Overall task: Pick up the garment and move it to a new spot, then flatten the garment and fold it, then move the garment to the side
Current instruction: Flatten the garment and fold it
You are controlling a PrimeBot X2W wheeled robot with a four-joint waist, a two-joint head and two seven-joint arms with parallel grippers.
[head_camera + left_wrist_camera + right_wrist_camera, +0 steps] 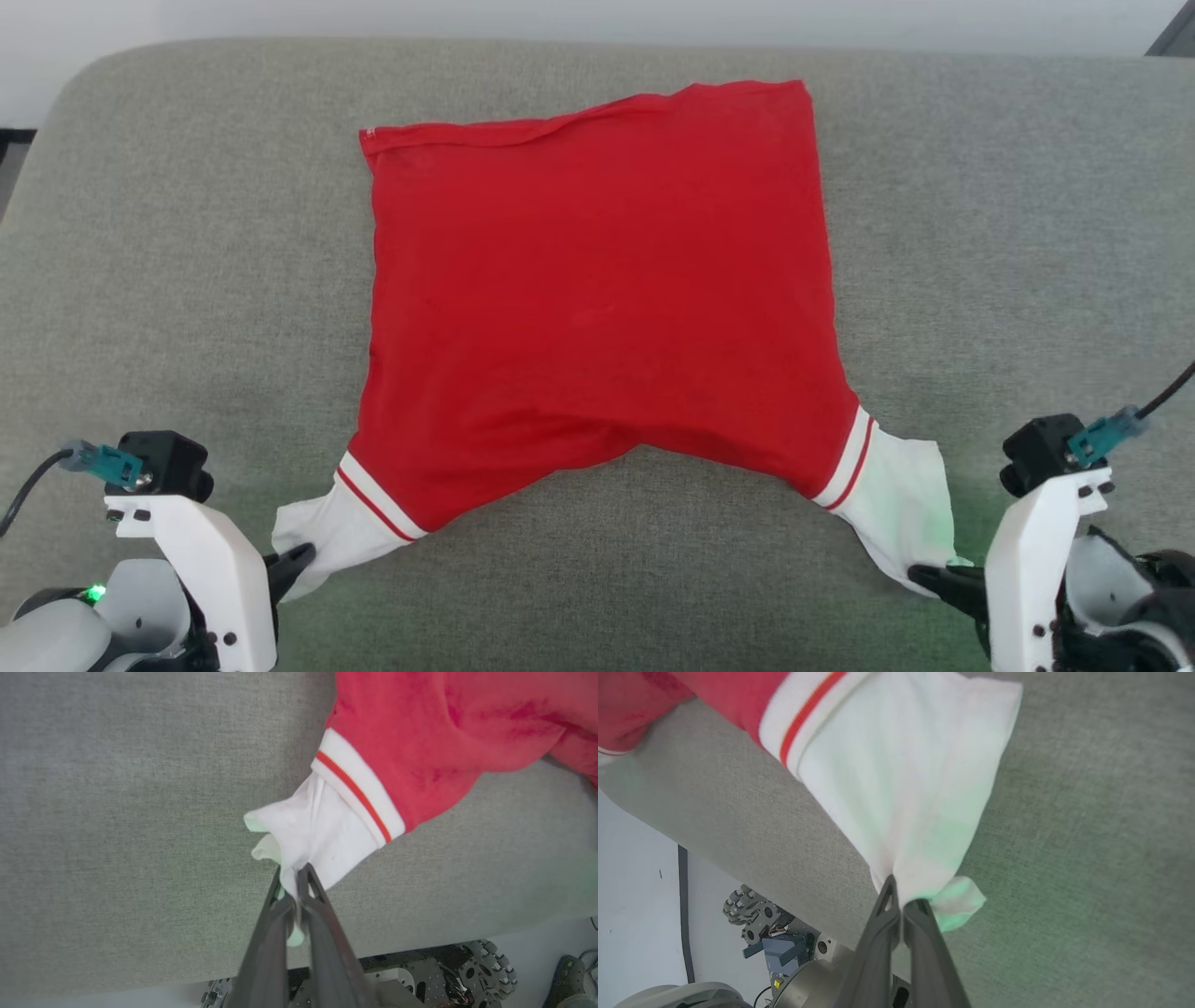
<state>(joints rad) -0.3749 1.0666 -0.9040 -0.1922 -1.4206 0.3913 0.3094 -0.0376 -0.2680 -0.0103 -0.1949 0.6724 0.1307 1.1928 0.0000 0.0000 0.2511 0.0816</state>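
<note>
Grey padded surface (140, 280) takes up most of the scene: woven cover, rounded far-left corner. The garment (597, 299) lies spread on it, about centre left to right. Red body is mostly flat, straight edge on the far side, both sleeves pointing back toward the robot. One shallow ridge runs along the far edge. The near edge between the sleeves bows away from the robot.

Sleeves splay out — one to the near left, one to the near right. Left sleeve end (327, 541) is white past a red-and-white striped band and bunches narrow toward its tip. Right sleeve end (901, 509) has the same pattern but is wider, drawn to a point at its near corner.

Left gripper (297, 560) sits at the near left, fingers clamped tight on the tip of the left sleeve end. Its wrist view shows white cloth pinched between the two dark fingers. Right gripper (929, 579) sits at the near right, likewise closed on the near corner of the right sleeve end. Can't tell whether either sleeve tip is off the surface or resting on it.

Wheeled base (467, 970) shows past the near edge of the surface, over pale floor (635, 882).

Small stuff: a teal connector (107, 462) on each wrist, a green light (93, 592) on the left arm — and a green tint on the white cloth near both grips.
</note>
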